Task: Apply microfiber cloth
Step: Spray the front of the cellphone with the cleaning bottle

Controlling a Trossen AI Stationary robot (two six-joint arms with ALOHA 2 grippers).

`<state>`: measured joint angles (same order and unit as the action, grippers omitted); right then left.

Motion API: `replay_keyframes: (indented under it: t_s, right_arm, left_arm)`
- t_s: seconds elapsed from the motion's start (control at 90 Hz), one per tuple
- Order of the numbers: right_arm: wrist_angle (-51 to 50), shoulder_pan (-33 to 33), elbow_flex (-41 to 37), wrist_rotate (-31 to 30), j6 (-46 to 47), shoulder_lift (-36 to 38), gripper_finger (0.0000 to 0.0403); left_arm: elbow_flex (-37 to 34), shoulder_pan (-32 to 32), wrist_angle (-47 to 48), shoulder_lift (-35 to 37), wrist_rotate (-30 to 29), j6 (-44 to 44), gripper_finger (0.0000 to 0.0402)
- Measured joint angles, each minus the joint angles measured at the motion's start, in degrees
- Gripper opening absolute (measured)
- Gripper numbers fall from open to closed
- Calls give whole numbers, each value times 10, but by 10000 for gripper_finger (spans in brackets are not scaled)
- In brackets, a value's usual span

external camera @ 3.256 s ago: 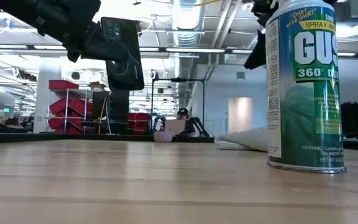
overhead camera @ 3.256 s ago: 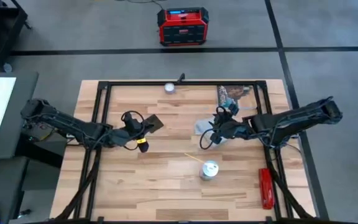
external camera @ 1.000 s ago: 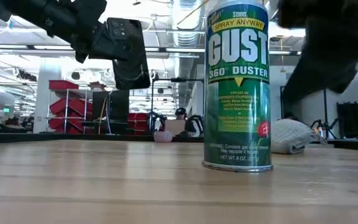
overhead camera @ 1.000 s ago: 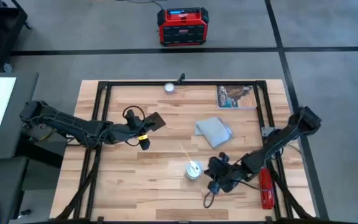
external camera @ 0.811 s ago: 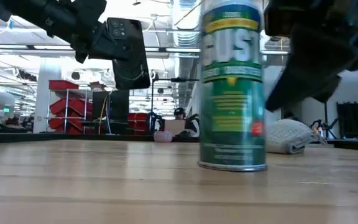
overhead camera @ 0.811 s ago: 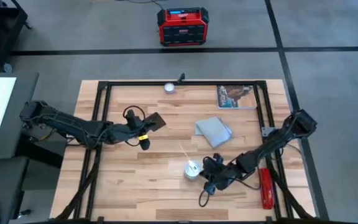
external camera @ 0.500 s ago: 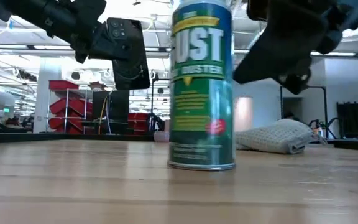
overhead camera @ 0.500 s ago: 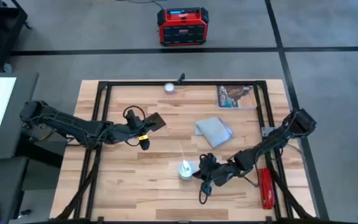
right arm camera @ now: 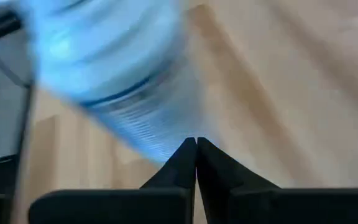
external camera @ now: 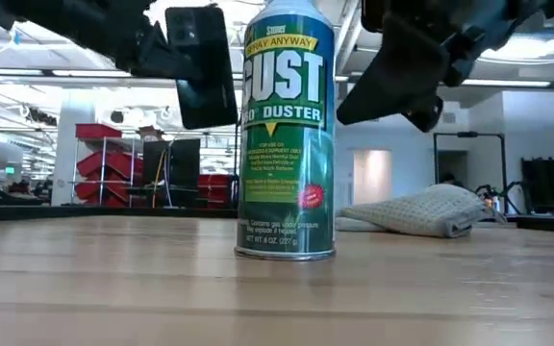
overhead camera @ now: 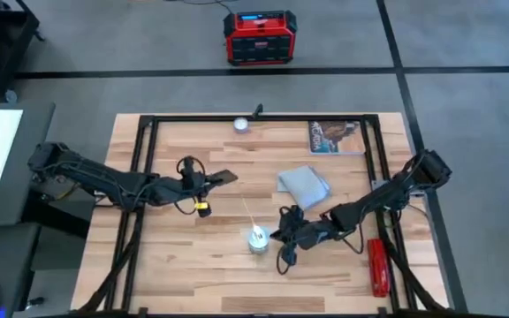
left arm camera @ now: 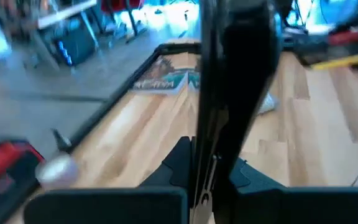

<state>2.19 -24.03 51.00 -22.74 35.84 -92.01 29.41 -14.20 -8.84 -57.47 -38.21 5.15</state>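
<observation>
Duster can (overhead camera: pixel 257 239) stands beside right end effector (overhead camera: pixel 283 235)

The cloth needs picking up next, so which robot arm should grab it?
Probably the right. Its gripper is shut and empty beside the duster can, on the same side as the cloth. The left gripper is busy holding the phone.

You have 1 cloth (overhead camera: pixel 304 185), 1 phone (overhead camera: pixel 216 177), 1 duster can (overhead camera: pixel 257 238), 1 picture card (overhead camera: pixel 333 137), 1 red tool (overhead camera: pixel 377 266), and 2 arms.
</observation>
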Motion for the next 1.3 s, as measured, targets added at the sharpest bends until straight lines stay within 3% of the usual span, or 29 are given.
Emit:
replay_keyframes:
  t_s: [0.178, 0.378, 0.5, 0.733, 0.878, 1.067, 1.3]
  right_arm:
    - [-37, 38, 0, -1, -45, 47, 0]
    - [-45, 100, -16, 8, -59, 91, 0]
    - [13, 155, -47, 69, -60, 111, 0]
    - [231, 273, -102, 275, -59, 110, 0]
    - [315, 334, -116, 357, -59, 104, 0]
    - [340, 382, -117, 392, -59, 102, 0]
    - [360, 394, -117, 408, -56, 102, 0]
  left_arm:
    - [0, -1, 0, 0, -35, 154, 2]
    - [12, 21, 2, 0, -134, 309, 2]
    - [28, 40, 0, 0, -159, 400, 2]
    - [30, 59, -18, 0, -220, 598, 2]
    - [30, 55, -25, -13, -267, 700, 2]
    - [30, 37, -103, -59, -277, 805, 2]
    - [31, 13, -236, -116, -252, 887, 2]
